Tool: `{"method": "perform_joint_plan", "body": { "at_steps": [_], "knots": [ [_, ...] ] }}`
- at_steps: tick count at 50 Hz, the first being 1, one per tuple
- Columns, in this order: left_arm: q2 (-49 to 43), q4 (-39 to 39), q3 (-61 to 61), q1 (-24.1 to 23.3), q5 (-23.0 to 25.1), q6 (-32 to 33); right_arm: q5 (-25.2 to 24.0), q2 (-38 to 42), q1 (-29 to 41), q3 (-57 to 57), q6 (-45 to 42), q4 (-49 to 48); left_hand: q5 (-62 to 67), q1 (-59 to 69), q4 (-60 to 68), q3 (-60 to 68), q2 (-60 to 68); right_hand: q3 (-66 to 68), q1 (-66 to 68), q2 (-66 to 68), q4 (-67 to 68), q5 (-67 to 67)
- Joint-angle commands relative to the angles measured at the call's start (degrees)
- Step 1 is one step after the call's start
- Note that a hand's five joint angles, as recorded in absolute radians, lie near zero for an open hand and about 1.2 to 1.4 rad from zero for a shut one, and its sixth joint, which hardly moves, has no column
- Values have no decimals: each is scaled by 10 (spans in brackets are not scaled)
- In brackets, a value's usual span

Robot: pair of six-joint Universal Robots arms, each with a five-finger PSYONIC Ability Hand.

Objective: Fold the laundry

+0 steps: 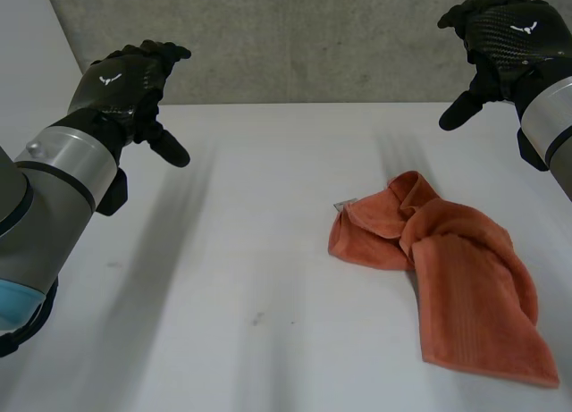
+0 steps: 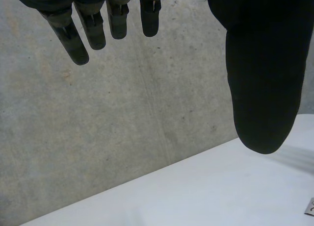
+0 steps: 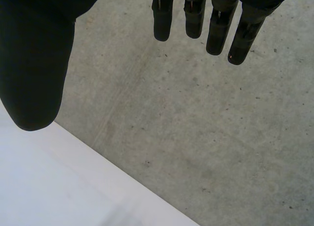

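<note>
The white bench (image 1: pixel 268 251) holds a bunched orange towel (image 1: pixel 465 278), and the left hand (image 1: pixel 121 86) and right hand (image 1: pixel 505 37) hang open and empty, so they should probably first spread it flat.

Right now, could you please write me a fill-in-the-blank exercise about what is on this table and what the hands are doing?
1. The crumpled towel on the white table is ____ in colour.
2. The left hand and the right hand are both ____ and hold nothing.
3. The towel lies on the robot's ____ side of the table.

Missing words: orange; open; right
</note>
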Motion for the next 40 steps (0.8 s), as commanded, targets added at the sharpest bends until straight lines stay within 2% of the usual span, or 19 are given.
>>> {"method": "perform_joint_plan", "body": {
  "at_steps": [1, 10, 15, 21, 26, 29, 31, 40],
  "knots": [
    [-2, 0, 0, -1, 0, 0, 0, -2, 0, 0, 0, 0, -16, -4, 3, 5, 6, -24, -23, -27, -36, -38],
    [-6, 2, -11, -3, 1, 1, -1, -2, 0, -2, -10, 6, -16, -4, 3, 5, 6, -24, -23, -27, -36, -38],
    [-30, 4, -11, -42, 9, 1, 1, -1, 0, -4, -34, 32, -12, 0, 7, 9, 10, -24, -23, -27, -36, -38],
    [-63, 19, -6, -79, 24, 1, 10, 7, 0, 9, -115, 96, -9, 3, 10, 13, 13, -24, -23, -27, -36, -38],
    [-135, 75, 14, -133, 31, 4, 11, 20, -2, 54, -141, 108, -9, 3, 10, 13, 13, -24, -23, -27, -36, -38],
    [-156, 91, 23, -145, 32, 4, 9, 21, -6, 93, -144, 105, -9, 3, 10, 13, 13, -24, -23, -27, -36, -38],
    [-202, 121, 43, -163, 33, 4, 8, 21, -8, 113, -145, 101, -4, 8, 15, 18, 18, -24, -23, -27, -36, -38],
    [-313, 180, 90, -192, 82, 10, 1, 17, -9, 233, -148, 27, 18, 30, 37, 39, 40, -24, -23, -27, -36, -38]
  ]
}}
